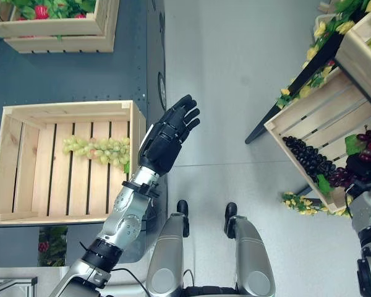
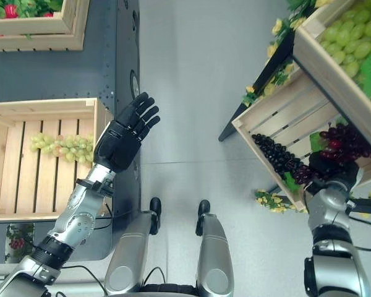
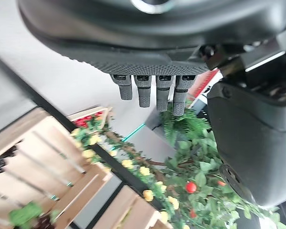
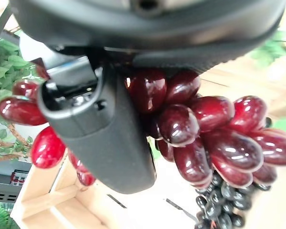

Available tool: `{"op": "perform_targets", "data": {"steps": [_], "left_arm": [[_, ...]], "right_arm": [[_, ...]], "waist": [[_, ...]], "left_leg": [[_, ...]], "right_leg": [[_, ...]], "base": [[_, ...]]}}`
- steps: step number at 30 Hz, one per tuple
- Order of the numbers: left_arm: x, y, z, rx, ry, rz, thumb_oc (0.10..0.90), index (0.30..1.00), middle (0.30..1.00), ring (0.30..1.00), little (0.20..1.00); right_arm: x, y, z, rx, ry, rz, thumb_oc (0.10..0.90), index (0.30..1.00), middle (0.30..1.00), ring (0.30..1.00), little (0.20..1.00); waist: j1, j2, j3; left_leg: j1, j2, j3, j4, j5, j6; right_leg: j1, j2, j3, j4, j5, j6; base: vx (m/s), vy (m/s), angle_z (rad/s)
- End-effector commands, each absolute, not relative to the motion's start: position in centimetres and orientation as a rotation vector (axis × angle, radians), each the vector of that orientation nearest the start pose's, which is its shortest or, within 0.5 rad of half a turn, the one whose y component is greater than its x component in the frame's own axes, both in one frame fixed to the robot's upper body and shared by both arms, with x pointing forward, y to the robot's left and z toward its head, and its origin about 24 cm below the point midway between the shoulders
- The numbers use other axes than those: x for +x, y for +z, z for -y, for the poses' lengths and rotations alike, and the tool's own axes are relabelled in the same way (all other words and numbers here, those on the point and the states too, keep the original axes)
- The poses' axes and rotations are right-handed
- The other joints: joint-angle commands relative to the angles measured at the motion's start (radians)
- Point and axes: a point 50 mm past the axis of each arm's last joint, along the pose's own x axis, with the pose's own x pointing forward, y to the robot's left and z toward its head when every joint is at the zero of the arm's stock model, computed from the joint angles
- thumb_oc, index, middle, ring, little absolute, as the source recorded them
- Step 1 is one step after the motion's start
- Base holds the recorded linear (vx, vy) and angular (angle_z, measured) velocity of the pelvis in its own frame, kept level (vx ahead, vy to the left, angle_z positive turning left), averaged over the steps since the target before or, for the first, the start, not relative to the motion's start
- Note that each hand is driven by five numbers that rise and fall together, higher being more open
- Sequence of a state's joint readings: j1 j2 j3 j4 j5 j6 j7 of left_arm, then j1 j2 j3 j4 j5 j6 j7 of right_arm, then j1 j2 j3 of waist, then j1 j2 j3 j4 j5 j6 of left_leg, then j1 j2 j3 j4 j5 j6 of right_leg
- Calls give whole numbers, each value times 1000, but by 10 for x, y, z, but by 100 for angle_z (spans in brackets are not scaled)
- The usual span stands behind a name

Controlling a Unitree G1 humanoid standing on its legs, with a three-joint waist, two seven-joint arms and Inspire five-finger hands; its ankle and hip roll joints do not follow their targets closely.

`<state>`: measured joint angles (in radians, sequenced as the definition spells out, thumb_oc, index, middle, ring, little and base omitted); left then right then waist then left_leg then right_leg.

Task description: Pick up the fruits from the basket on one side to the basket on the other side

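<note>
Left hand raised over the grey floor just beside the right wall of the flat pale slatted wooden crate, fingers straight and spread, holding nothing; in its wrist view the fingertips hang free

That crate sits on a dark grey platform and holds one bunch of green grapes, lying across the slats near its right wall

Right hand is inside the tilted pale wooden crate on the robot's right, on a bunch of dark red grapes. In the right wrist view the thumb is pressed across the red bunch with grapes bulging either side, so it's clamped on it. Can't tell whether the bunch is lifted off the slats

Beside the red bunch in the same tilted crate: a long bunch of small black grapes, lying down the slats toward the lower rim

Yellow artificial flowers with green leaves trail under that crate's lower corner

Further up the right-hand rack, a second wooden crate holds more green grapes

Far left on the platform: another wooden crate with red fruit and green leaves, fruit type unclear
</note>
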<state>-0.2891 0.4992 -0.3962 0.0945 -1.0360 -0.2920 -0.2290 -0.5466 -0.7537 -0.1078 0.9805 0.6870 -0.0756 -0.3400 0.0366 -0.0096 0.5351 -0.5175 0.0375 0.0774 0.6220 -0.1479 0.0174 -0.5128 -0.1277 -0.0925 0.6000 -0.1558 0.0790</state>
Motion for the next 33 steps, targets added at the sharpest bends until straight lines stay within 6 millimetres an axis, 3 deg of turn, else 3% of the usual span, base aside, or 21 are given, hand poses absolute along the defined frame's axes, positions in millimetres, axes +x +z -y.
{"op": "perform_targets", "data": {"steps": [1, 14, 15, 16, 33], "left_arm": [[272, 150, -133, -517, -715, 451, 800, 900, 900, 900, 900], [264, 135, -108, -475, -880, 341, 800, 900, 900, 900, 900], [264, 134, -107, -474, -883, 340, 800, 900, 900, 900, 900], [264, 134, -107, -473, -887, 337, 800, 900, 900, 900, 900], [259, 131, -107, -468, -923, 329, 800, 900, 900, 900, 900]], "right_arm": [[276, 170, 441, -109, -1003, 67, 400, 300, 300, 300, 300], [287, 201, 443, -254, -989, 30, 400, 300, 300, 300, 300], [287, 201, 443, -257, -991, 26, 447, 371, 371, 371, 371], [287, 202, 444, -264, -1003, 17, 800, 900, 900, 900, 900], [279, 196, 455, -398, -1085, -178, 800, 900, 900, 900, 900]], "waist": [[14, 2, -15], [12, 1, -15], [12, 1, -15], [12, 1, -15], [18, -16, -15]], "left_leg": [[19, -89, 11, 64, -140, 49], [-107, -87, 11, 170, -177, 61], [-109, -87, 10, 172, -178, 61], [-113, -86, 11, 174, -178, 60], [-88, -74, 7, 141, -168, 49]], "right_leg": [[27, 52, -89, 92, -38, -89], [-104, 61, -85, 205, -69, -98], [-106, 61, -85, 207, -70, -98], [-110, 62, -84, 209, -70, -97], [-87, 79, -84, 174, -59, -94]], "base": [[-37, -22, 3], [-6, -10, 0], [0, 0, 0], [0, 0, 0], [0, 0, 0]]}}
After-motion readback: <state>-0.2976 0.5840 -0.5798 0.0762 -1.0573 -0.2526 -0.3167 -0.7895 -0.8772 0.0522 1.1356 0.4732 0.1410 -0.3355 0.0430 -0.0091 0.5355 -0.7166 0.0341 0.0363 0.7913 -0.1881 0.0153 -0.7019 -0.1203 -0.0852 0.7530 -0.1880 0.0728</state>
